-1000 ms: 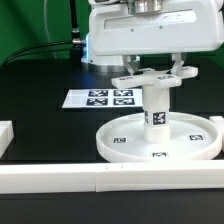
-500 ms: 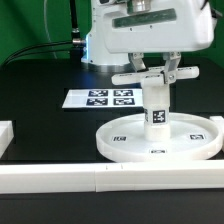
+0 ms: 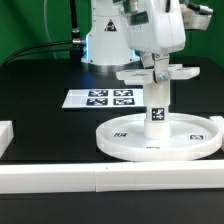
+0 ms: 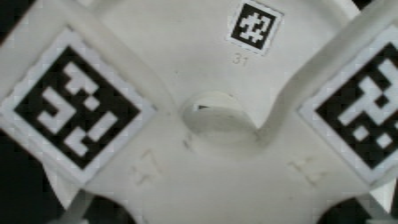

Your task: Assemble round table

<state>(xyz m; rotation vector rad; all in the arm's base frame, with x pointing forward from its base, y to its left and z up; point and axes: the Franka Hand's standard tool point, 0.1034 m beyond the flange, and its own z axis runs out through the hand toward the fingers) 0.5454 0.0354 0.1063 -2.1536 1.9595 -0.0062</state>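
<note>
Since the earlier frames the arm's wrist is turning about its vertical axis, so that the hand [image 3: 158,68] is now presenting a narrower side to the exterior view, while the cross-shaped foot piece [image 3: 152,72] is swinging round with it on top of the leg [image 3: 156,104]. In the exterior view, the round disc [image 3: 160,140] is lying rim-up on the black tabletop [image 3: 45,122], just behind the white border rail [image 3: 60,180], and the short thick leg is standing upright at its centre; the foot piece is sitting across the top of the leg, and the hand is holding one of its arms from above, its fingers partly spread on that part. The marker board [image 3: 100,99] is lying flat toward the exterior view's left, apart from the disc. In the wrist view, the foot piece [image 4: 214,130] is filling the frame, its tagged arms radiating from a central boss; the fingers themselves are not showing clearly here. As a judgement, the assembly is well advanced: leg and disc are appearing joined, and the foot piece is probably being screwed home, leaving only final tightening and release.
</note>
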